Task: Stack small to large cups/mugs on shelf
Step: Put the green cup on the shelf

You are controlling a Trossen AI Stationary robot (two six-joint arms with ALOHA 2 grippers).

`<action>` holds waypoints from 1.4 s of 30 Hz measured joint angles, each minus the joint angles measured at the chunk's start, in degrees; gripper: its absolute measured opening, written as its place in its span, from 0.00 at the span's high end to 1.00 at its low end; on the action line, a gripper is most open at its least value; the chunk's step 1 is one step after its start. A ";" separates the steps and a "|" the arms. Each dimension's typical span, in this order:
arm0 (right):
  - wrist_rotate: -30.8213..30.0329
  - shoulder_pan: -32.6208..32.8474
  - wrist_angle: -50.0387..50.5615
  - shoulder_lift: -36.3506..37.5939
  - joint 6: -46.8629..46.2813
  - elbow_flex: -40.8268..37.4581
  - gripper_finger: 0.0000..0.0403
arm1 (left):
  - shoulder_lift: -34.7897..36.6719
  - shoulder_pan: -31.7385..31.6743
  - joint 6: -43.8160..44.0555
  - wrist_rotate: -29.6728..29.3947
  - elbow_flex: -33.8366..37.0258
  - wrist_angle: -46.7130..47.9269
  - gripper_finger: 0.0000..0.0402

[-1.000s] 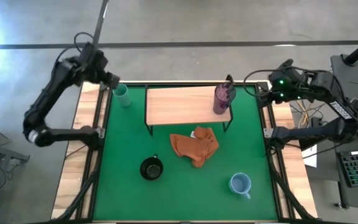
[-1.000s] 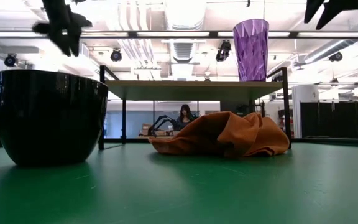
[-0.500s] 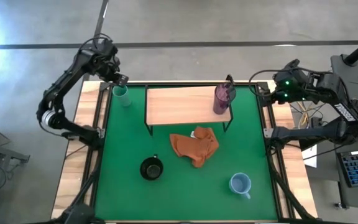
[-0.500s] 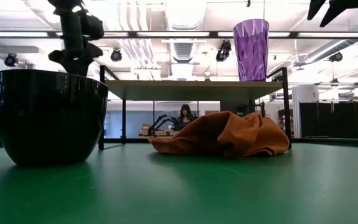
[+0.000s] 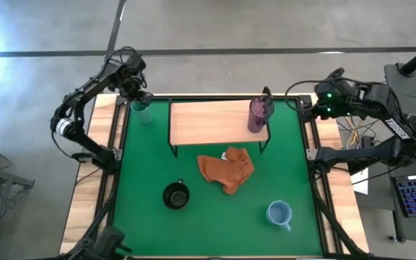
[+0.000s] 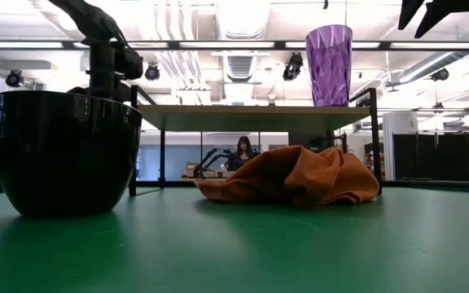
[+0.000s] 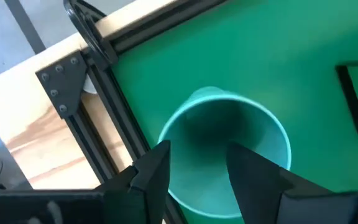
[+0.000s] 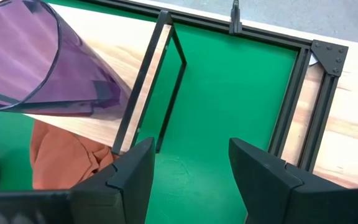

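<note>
High view: the left gripper (image 5: pixel 140 99) hangs over the teal cup (image 5: pixel 143 113) at the far left corner of the tabletop (image 5: pixel 143 217). The right gripper (image 5: pixel 305 110) waits by the far right corner. The shelf (image 5: pixel 208 123) stands along the far edge, with the purple cup (image 5: pixel 259 114) on its right end. An orange cloth (image 5: pixel 227 170) lies just in front of the shelf. The black mug (image 5: pixel 175 196) sits toward the near edge, left of centre, and the light blue mug (image 5: pixel 279 214) is near the near right corner.

Low view: the black mug (image 6: pixel 63 152) fills the left foreground, with the cloth (image 6: pixel 291 177) behind it and the purple cup (image 6: pixel 329 64) upright on the shelf (image 6: pixel 251 115). A person (image 6: pixel 241 152) is far back in the room.

Left wrist view: the spread fingers (image 7: pixel 154 171) straddle the near rim of the teal cup (image 7: pixel 229 155), one outside and one over the opening, not pinching it.

Right wrist view: the fingers (image 8: pixel 132 171) stand apart, holding nothing, with the purple cup (image 8: pixel 36 65) and shelf (image 8: pixel 114 46) ahead.
</note>
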State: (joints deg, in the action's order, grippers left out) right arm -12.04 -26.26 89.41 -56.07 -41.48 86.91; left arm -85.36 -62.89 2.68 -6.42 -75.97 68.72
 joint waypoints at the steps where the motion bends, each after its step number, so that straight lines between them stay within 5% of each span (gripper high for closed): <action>1: -0.01 -0.01 -0.01 0.00 0.01 0.00 0.51 | 0.25 0.00 -0.02 -0.12 0.15 -0.28 0.65; 23: -0.08 0.00 -0.28 0.00 0.99 -0.02 0.51 | -2.03 -0.11 -0.02 -2.44 5.63 -7.27 0.66; 33: -0.12 0.00 -0.35 0.00 1.23 -0.02 0.51 | -1.84 0.02 2.55 -0.59 5.61 -6.76 0.98; 42: -0.15 -0.01 -0.43 0.00 1.62 -0.03 0.51 | 3.60 0.00 2.95 -0.30 1.26 -2.53 1.00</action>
State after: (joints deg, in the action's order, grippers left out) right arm -12.19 -26.27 88.98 -56.07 -39.87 86.88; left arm -81.76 -62.89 5.63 -6.72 -74.72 66.19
